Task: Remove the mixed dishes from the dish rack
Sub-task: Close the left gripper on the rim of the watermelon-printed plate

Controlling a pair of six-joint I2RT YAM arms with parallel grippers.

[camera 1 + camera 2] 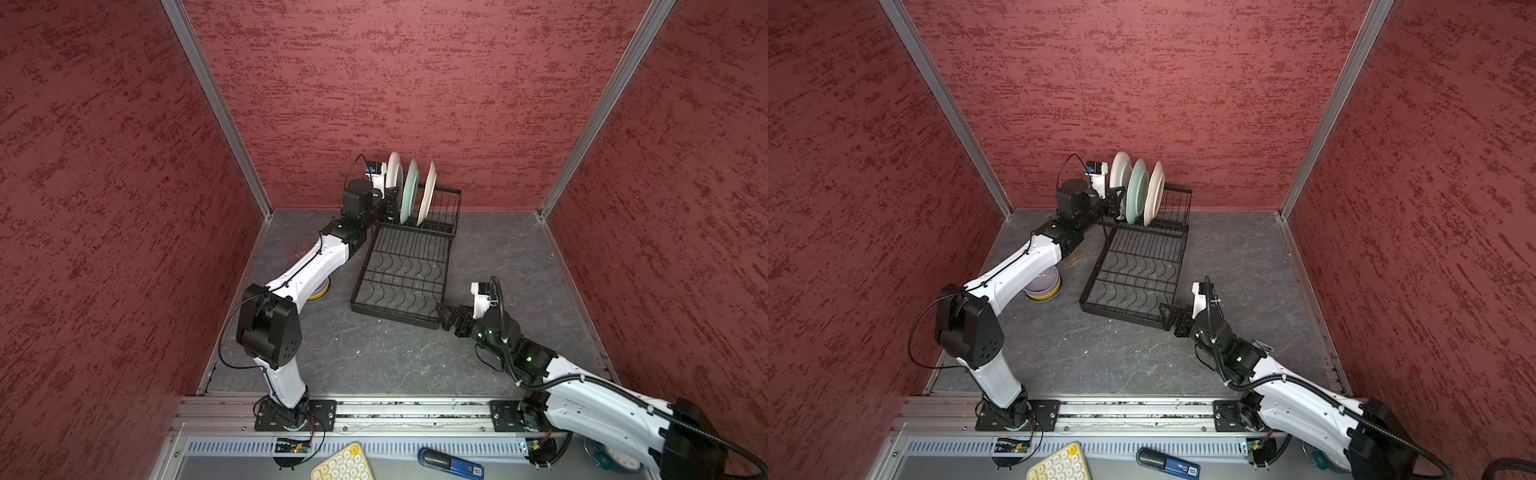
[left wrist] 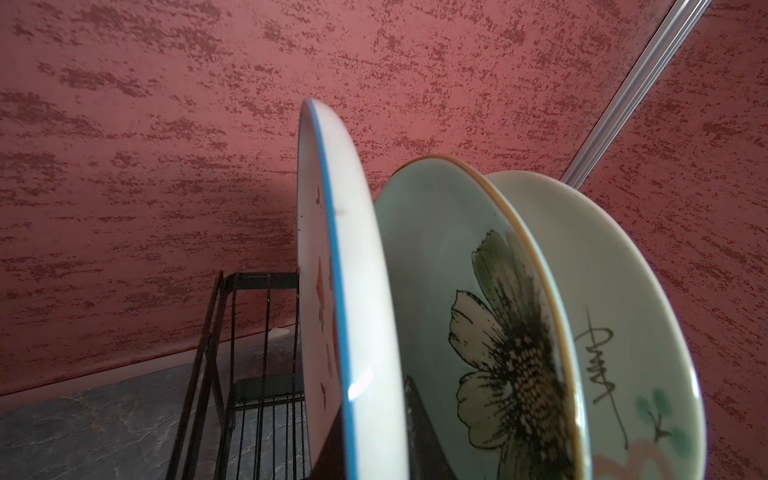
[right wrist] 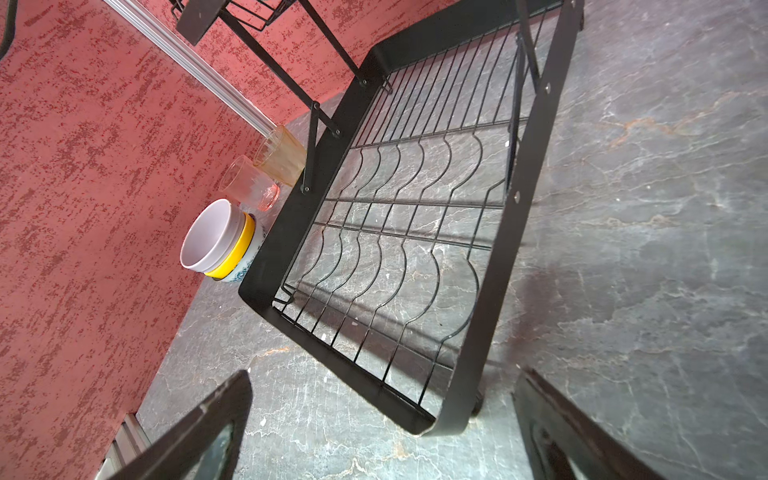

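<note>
Three plates stand on edge in the raised basket of the dish rack [image 1: 395, 316]: a white plate [image 1: 395, 174] at the end nearest the left arm, a green plate [image 1: 410, 191] in the middle and a cream plate [image 1: 428, 195] at the far end. Nothing is seen on the rack's low tray. Beside the rack, on the table [image 1: 374, 361], three bowls are nested in one stack: a lilac bowl [image 3: 212, 237] inside a yellow bowl [image 3: 240, 249] inside a patterned bowl [image 3: 249, 262]. Two tumblers, an amber tumbler [image 3: 282, 156] and a pink tumbler [image 3: 249, 183], are stood just beside that stack, close to a leg of the rack.

The left gripper [image 1: 390, 205] is set at the lower rim of the white plate. One dark finger [image 2: 419, 419] is seen in the gap between the white and green plates, so the rim is probably straddled. Whether the jaws are pressed onto it cannot be told. The right gripper [image 1: 446, 318] is spread wide and empty, held just off the near corner of the rack's low tray.

The plates are judged to be stiff, glazed and slippery, rather heavy for a thin pinch, and breakable. Only the rim is offered for a hold. It should be pinched firmly and the plate drawn straight out of its slot, since the green plate leans close behind it.
</note>
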